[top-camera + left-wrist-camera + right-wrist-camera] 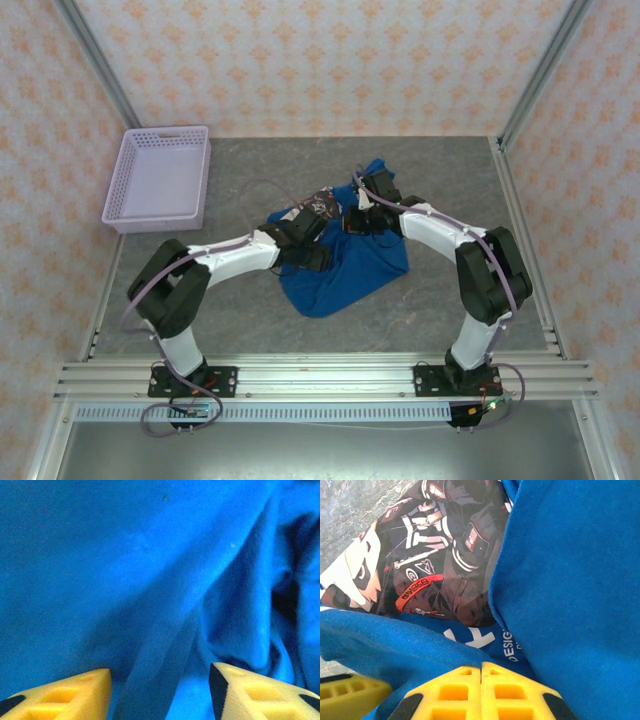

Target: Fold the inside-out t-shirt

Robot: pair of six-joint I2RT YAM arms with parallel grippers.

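Blue t-shirt (345, 270) amid bare grey table (425, 312)

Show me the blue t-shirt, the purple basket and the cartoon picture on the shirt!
blue t-shirt (345, 272): top external view, on its flat blue cloth nearest the arms' bases.
purple basket (160, 180): top external view, on its bare bottom.
cartoon picture (435, 545): right wrist view, on the print's dark middle.

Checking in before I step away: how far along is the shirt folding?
Nothing folded yet: the t-shirt lies bunched on the table. In hand: the left gripper is open over a ridge of cloth, the right gripper shut against it. Flattening and folding remain.
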